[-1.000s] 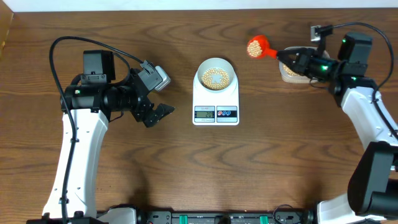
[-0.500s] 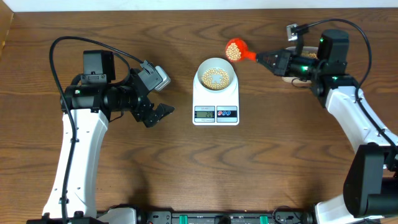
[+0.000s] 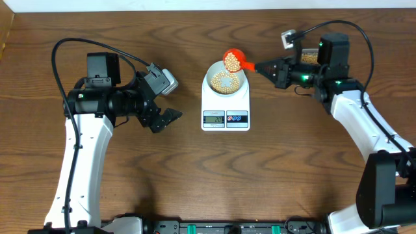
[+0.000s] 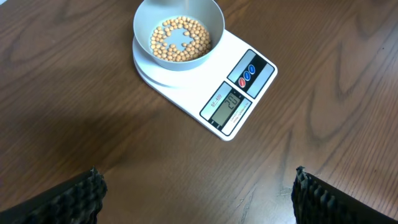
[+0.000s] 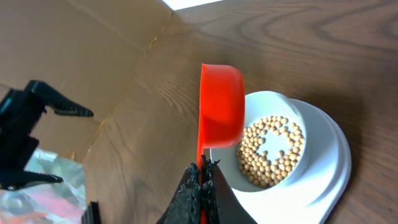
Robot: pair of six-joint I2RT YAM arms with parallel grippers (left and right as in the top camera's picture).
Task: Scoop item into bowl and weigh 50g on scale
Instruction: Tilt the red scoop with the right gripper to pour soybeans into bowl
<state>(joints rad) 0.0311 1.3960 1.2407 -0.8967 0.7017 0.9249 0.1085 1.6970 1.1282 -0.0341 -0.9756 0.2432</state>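
The right claw (image 5: pixel 200 182) is clamped on the handle of the red scoop (image 5: pixel 221 112). Over the last second the scoop has swung in from well off to one side, and it now sits just ahead, above the far rim of the bowl (image 5: pixel 277 98). It carries beans (image 3: pixel 231 62), so tipping looks next. Beneath the bowl sits the scale (image 5: pixel 336 165); far beyond, the left claw (image 4: pixel 199 205) hangs wide open.

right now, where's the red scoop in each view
overhead: red scoop at top centre, over the far rim of the bowl.
left wrist: not in it; only the bowl on the scale, upper middle.
right wrist: centre, tipped on edge above the bowl's left side, handle in the right gripper.
shared landmark: the bowl on the scale.
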